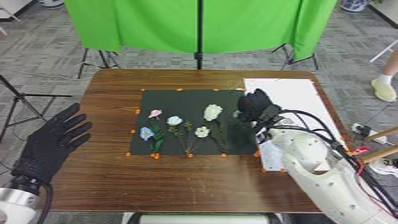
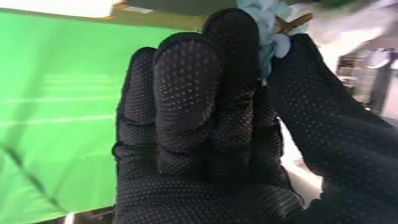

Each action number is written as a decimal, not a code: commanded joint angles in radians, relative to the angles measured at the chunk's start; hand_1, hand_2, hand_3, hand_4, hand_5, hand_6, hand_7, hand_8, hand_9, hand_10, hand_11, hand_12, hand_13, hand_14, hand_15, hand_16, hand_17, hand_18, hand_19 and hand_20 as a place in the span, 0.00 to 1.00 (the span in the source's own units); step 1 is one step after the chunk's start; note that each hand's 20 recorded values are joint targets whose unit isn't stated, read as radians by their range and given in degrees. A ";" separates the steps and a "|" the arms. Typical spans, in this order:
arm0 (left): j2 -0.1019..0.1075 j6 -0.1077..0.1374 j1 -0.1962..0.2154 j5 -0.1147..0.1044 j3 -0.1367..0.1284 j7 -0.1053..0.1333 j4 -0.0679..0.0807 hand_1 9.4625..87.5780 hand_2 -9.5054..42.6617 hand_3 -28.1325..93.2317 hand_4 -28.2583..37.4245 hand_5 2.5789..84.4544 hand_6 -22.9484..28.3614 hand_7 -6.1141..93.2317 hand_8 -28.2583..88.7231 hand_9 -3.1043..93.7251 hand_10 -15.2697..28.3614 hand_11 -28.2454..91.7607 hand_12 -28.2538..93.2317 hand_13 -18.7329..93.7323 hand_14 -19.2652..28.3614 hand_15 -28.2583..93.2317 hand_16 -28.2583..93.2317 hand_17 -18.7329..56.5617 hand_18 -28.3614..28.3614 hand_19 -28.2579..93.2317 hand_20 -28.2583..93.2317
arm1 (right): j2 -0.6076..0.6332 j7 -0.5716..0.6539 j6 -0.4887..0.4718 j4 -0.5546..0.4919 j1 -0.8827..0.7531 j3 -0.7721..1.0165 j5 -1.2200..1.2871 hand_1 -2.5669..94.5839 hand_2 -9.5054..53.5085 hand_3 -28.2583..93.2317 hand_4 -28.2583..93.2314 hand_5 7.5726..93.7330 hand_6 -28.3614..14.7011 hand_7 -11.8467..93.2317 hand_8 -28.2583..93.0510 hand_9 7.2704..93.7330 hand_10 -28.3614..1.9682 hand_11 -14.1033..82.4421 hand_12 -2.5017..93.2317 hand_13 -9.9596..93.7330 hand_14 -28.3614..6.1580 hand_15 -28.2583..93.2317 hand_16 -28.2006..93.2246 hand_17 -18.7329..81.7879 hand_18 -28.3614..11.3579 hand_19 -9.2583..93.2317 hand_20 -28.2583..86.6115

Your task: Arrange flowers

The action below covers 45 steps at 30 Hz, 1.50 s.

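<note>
Five blooms on the mat (image 1: 182,98), one sprig (image 2: 266,26) in the right hand (image 1: 255,107)

The arrangement looks well along. The pink flower (image 1: 155,113), pale flower (image 1: 174,120), blue flower (image 1: 147,133), tall white flower (image 1: 212,111) and small white flower (image 1: 202,132) lie on the mat, stems running toward its near edge. Left to do, by my reading: lay down the blue-green sprig, pinched between the right hand's thumb and fingers at the mat's right side. Whether it touches the mat, I cannot tell.

Room is tightest between the right hand and the tall white flower; a sweep leftward could drag that stem. The mat's far strip offers some slack, and the near side of the worktop (image 1: 178,185) more. The right arm crosses the white sheet (image 1: 284,90). The left hand (image 1: 49,142) is well apart by the left edge, fingers straight, holding nothing.
</note>
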 commanded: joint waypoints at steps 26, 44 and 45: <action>0.003 -0.001 0.008 -0.004 0.003 -0.006 0.011 0.20 0.19 0.81 0.00 0.27 0.48 0.27 0.14 0.24 0.58 0.42 0.36 0.29 0.66 0.50 0.23 0.09 0.82 0.56 0.29 | -0.067 -0.064 -0.223 -0.129 -0.152 0.165 0.086 0.19 0.03 0.95 0.00 0.64 0.65 0.37 0.08 0.73 0.62 0.52 0.27 0.74 0.64 0.74 0.42 0.37 0.24 0.74 0.55; -0.058 0.035 -0.012 0.015 0.023 0.019 0.007 0.18 0.17 0.80 0.00 0.26 0.48 0.27 0.14 0.23 0.57 0.41 0.36 0.28 0.65 0.50 0.23 0.09 0.82 0.56 0.29 | -0.252 0.147 -0.541 -0.313 -0.353 0.721 1.130 0.17 0.25 0.96 0.01 0.36 0.58 0.27 0.12 0.34 0.50 0.35 0.22 0.34 0.50 0.50 0.36 0.23 0.18 0.57 0.45; -0.063 0.058 -0.015 0.020 0.034 0.032 0.007 0.18 0.17 0.80 0.00 0.26 0.48 0.27 0.14 0.23 0.57 0.41 0.36 0.28 0.65 0.49 0.23 0.09 0.82 0.56 0.29 | -0.264 0.150 -0.532 -0.319 -0.372 0.742 1.186 0.16 0.25 0.95 0.01 0.35 0.60 0.25 0.12 0.32 0.49 0.33 0.22 0.33 0.50 0.48 0.37 0.23 0.18 0.56 0.45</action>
